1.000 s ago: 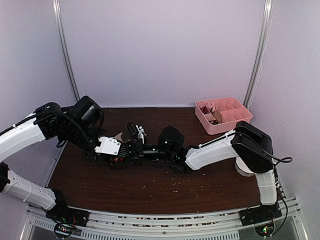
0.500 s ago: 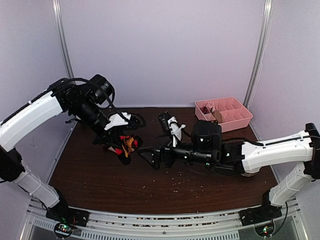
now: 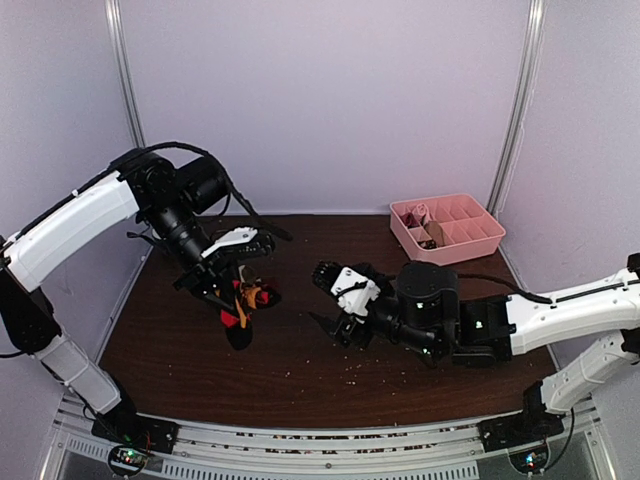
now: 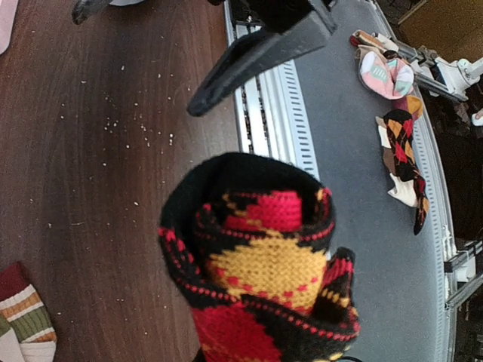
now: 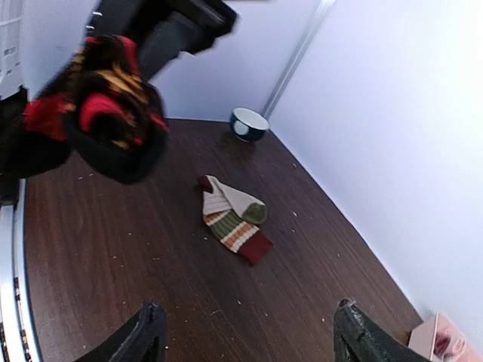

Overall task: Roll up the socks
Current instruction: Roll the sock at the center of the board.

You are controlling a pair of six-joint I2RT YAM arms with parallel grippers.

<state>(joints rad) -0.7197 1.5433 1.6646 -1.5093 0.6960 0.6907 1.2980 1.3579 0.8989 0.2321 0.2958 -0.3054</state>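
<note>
The black sock with red and orange argyle diamonds [image 3: 243,305] hangs bunched from my left gripper [image 3: 230,287], held above the left half of the table. It fills the lower middle of the left wrist view [image 4: 264,279] and hides the fingers there, and it shows at the upper left of the right wrist view [image 5: 106,105]. The beige sock with maroon and olive stripes [image 5: 232,219] lies flat on the table, and its end shows in the left wrist view [image 4: 23,320]. My right gripper [image 3: 322,298] is open and empty, well above the table [image 5: 250,335], facing the striped sock from a distance.
A pink divided tray [image 3: 490,232] with small items stands at the back right. A dark bowl [image 5: 249,124] sits by the back wall. Crumbs are scattered on the brown table [image 3: 300,370]. A metal rail [image 3: 330,445] runs along the near edge.
Both grippers were together on the argyle sock at the table's middle. The left arm has since lifted it up. The right gripper has let go and drawn back to the right.
</note>
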